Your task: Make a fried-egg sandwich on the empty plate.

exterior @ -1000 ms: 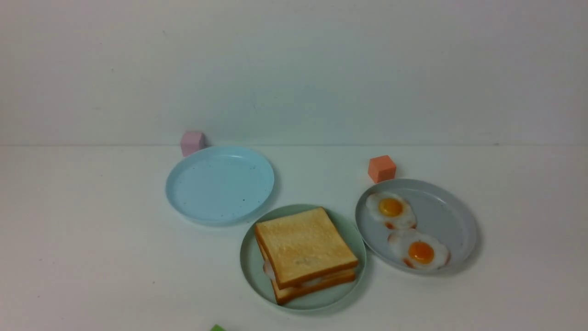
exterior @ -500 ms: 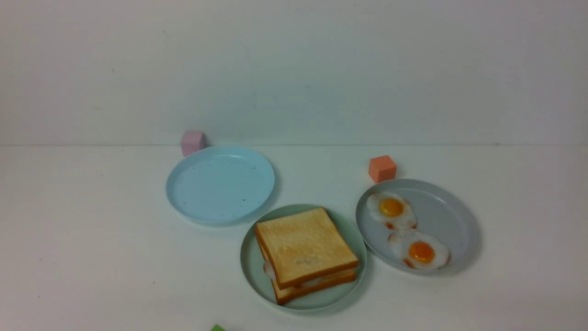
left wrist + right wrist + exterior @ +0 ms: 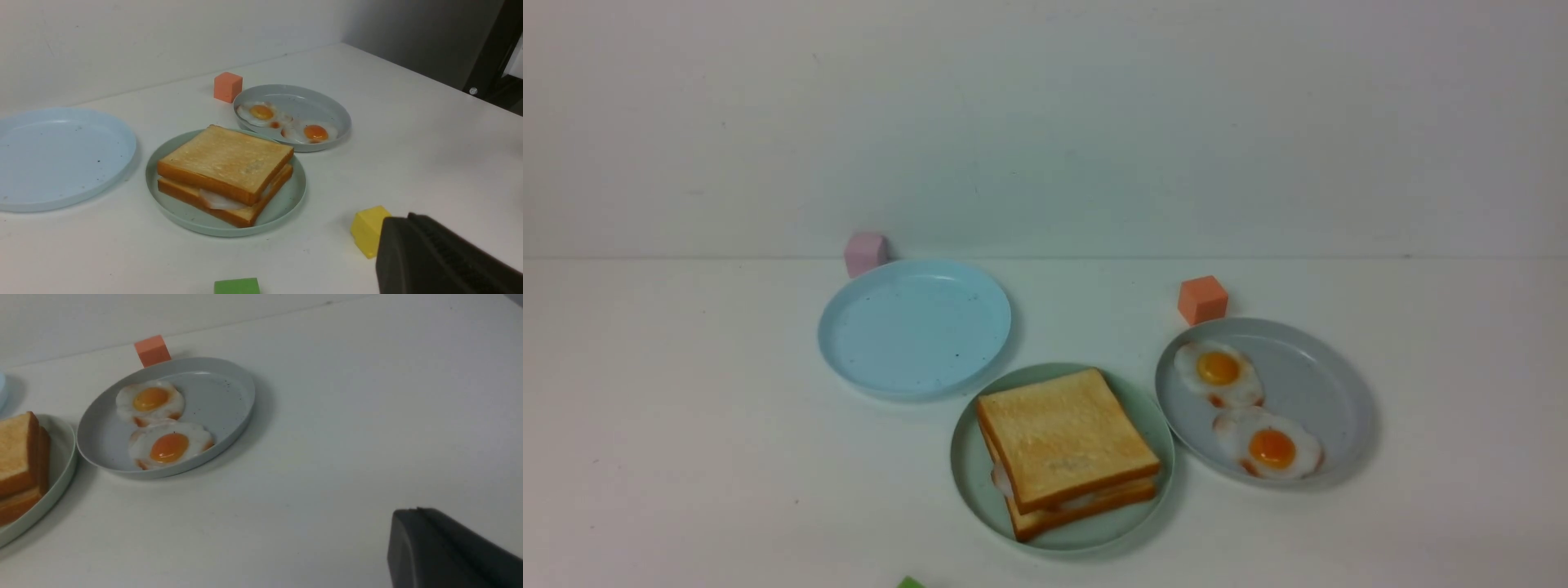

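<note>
The fried-egg sandwich (image 3: pixel 1063 447) sits on the mint-green plate (image 3: pixel 969 474): two golden toast slices stacked, with white egg showing between them. It also shows in the left wrist view (image 3: pixel 225 171) on its plate (image 3: pixel 282 206), and partly in the right wrist view (image 3: pixel 18 465). Neither gripper shows in the front view. My left gripper (image 3: pixel 408 218) is shut and empty, well up over the table beside a yellow cube. My right gripper (image 3: pixel 416 510) is shut and empty, over bare table away from the plates.
A light blue plate (image 3: pixel 915 328) lies empty at back left. A grey-blue plate (image 3: pixel 1327 392) at right holds two fried eggs (image 3: pixel 1218 371). A pink cube (image 3: pixel 864 253), an orange cube (image 3: pixel 1201 300), a yellow cube (image 3: pixel 367 229) and a green cube (image 3: pixel 237 286) stand around.
</note>
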Tool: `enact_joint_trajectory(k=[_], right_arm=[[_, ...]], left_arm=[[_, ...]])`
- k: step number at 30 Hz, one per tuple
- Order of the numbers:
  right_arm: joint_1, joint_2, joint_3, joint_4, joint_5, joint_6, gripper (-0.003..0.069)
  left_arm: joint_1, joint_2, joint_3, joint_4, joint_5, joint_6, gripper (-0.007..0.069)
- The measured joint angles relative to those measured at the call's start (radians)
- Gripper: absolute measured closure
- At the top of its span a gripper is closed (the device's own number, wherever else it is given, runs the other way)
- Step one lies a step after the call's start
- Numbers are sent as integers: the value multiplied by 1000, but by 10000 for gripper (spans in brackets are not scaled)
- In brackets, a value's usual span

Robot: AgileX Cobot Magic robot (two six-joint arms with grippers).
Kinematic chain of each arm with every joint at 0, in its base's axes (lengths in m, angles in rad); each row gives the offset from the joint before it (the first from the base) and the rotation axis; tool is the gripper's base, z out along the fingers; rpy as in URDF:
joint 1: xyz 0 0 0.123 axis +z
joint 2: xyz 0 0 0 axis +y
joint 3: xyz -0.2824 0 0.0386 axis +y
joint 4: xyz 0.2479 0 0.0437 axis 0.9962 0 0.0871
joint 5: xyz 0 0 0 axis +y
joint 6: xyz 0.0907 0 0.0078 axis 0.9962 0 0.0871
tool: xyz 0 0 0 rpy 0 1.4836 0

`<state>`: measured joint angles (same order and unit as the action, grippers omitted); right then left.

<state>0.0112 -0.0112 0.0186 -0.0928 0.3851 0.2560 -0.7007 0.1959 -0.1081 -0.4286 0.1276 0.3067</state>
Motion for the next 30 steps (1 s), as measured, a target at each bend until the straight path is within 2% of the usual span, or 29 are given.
enact_joint_trajectory(k=[23,27,30], right_arm=[[0,0,0,1,0,0,652],[-1,0,0,1,0,0,650],[-1,0,0,1,0,0,647]], left_arm=[[3,0,15,6,-16,-2,602],[108,-10,31,83,-96,-117,630],[275,-54,30,233,-101,-273,638]])
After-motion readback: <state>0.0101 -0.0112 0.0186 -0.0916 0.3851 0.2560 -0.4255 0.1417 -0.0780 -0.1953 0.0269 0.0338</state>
